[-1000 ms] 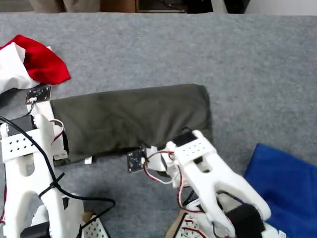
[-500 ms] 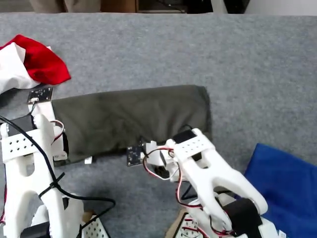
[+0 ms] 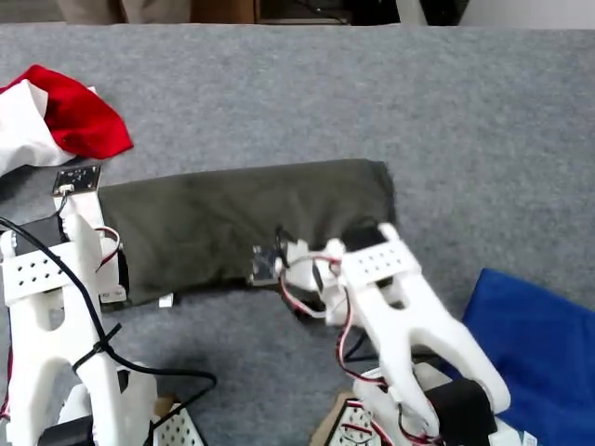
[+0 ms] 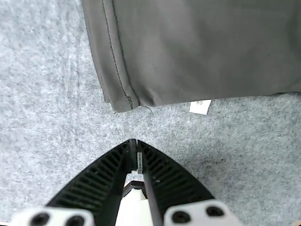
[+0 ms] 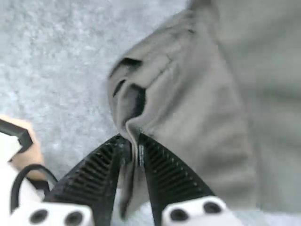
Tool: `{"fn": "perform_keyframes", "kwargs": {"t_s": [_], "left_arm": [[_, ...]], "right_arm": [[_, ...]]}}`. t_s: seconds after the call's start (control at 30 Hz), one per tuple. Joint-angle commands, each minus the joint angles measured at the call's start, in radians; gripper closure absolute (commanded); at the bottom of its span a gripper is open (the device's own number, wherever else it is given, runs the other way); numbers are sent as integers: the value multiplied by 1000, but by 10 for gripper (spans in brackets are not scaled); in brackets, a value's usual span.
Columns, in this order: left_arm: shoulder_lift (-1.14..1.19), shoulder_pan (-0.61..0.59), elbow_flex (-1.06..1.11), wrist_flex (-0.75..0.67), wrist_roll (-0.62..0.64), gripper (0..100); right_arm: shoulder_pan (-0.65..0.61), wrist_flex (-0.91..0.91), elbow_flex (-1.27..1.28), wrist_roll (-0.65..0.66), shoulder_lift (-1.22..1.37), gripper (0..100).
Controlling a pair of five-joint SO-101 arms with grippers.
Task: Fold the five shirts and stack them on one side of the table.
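Shirt-folding under way. From above, an olive shirt (image 3: 246, 228), doubled into a long soft band, lies mid-tabletop (image 3: 446, 111), apparently ready for a cross fold. A red shirt (image 3: 79, 116) and a white shirt (image 3: 19, 139) sit heaped at one edge, and a blue shirt (image 3: 544, 344) lies at the near corner.

Left wrist view: the left pincer (image 4: 134, 146), clenched on nothing, hangs over felt-like grey just short of the stitched hem (image 4: 117, 70) and a small white label (image 4: 201, 106).

Right wrist view: the right pincer (image 5: 131, 141) grips a puckered ridge of the limp olive cloth, likely to carry it over.

Grey felt surface (image 3: 483, 111) — brown furniture (image 3: 223, 11) behind
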Motion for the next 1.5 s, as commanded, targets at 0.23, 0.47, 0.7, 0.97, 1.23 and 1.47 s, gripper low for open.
{"fn": "perform_keyframes", "kwargs": {"t_s": [0.23, 0.47, 0.7, 0.97, 1.23, 1.47], "left_arm": [[-27, -6, -12, 11, -9, 979], [-27, -6, -12, 12, -9, 979], [-27, -6, -12, 12, -9, 979], [-27, -6, -11, 31, -37, 979], [-27, -8, -11, 34, -37, 979], [-27, -8, -12, 34, -37, 979]], "right_arm": [[21, 144, -562, 63, 354, 994], [16, 175, -791, 161, 555, 994], [36, 221, -969, 232, 704, 993], [38, 216, -1115, 242, 802, 934], [74, 209, -1225, 232, 865, 600], [136, 377, -1254, 206, 760, 652]]}}
